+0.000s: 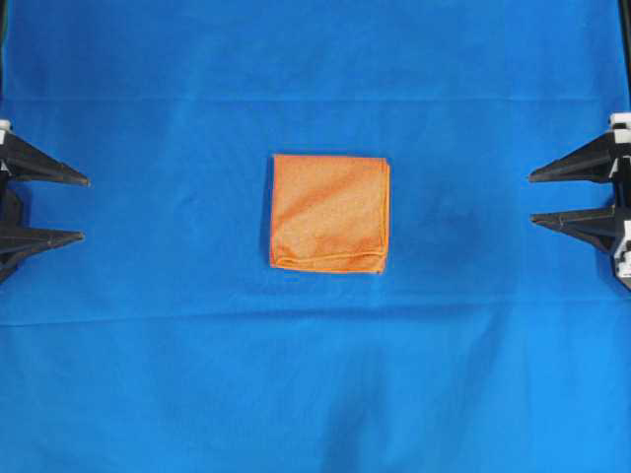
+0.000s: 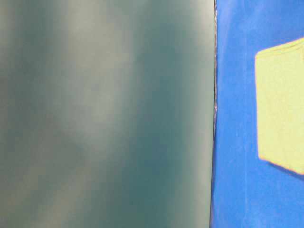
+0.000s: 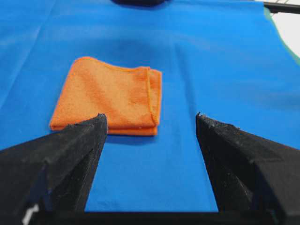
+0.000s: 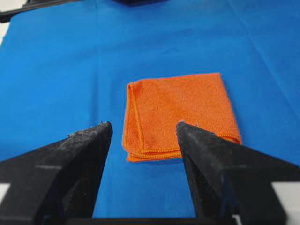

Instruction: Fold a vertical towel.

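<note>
Blue cloth (image 1: pixel 315 374) covers the whole surface. At its middle lies the towel (image 1: pixel 329 213), doubled into a rough square, its layered edges along the near side in the overhead view. Left pincer (image 1: pixel 54 207) and right pincer (image 1: pixel 557 197) sit well apart from the towel on either side, both spread wide, holding nothing.

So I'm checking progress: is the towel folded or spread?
Folded. The towel lies roughly square, with doubled layered edges showing along one side.
</note>
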You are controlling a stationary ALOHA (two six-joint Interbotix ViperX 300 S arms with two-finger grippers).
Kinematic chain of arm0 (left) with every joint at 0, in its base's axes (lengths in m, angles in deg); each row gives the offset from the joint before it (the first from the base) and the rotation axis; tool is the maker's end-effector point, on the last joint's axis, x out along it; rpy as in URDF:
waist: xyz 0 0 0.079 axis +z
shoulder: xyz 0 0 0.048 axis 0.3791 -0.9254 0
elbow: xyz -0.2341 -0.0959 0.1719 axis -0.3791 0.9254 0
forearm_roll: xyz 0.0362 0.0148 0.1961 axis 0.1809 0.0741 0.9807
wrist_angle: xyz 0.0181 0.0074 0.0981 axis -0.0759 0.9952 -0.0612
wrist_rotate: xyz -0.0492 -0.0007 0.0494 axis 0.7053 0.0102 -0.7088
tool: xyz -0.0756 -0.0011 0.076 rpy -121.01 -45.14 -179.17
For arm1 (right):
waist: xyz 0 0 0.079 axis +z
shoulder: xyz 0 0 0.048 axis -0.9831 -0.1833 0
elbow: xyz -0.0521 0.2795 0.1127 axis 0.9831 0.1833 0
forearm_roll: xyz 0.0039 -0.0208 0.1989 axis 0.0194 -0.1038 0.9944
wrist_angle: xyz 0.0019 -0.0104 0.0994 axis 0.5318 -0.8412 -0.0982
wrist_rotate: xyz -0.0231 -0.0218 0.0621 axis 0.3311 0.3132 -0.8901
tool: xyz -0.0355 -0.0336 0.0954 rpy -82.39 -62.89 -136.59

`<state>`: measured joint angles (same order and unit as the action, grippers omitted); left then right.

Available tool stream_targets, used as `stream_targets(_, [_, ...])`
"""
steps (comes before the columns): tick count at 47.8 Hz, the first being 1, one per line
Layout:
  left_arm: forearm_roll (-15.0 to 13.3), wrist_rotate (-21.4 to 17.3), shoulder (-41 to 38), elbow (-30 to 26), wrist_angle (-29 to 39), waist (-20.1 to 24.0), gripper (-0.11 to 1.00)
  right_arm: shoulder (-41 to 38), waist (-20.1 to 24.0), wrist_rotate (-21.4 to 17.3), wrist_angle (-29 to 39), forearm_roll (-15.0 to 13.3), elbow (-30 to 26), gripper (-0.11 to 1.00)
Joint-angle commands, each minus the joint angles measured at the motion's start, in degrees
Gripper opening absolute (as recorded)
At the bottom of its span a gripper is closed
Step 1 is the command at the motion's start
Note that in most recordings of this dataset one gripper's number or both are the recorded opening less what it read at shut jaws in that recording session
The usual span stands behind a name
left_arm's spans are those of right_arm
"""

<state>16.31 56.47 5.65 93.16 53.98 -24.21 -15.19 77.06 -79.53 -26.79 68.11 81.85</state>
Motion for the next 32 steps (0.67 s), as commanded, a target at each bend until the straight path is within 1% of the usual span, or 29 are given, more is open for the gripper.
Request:
stream_targets(1, [0.0, -0.09, -0.44, -0.62, -0.44, -0.26, 0.73, -0.09, -0.09, -0.09, -0.18, 0.18, -0.62, 0.61])
stream_targets(32, [0.09, -0.09, -0.44, -0.62, -0.35, -0.26, 0.73, 0.97, -0.09, -0.09, 0.62, 0.18, -0.62, 0.61])
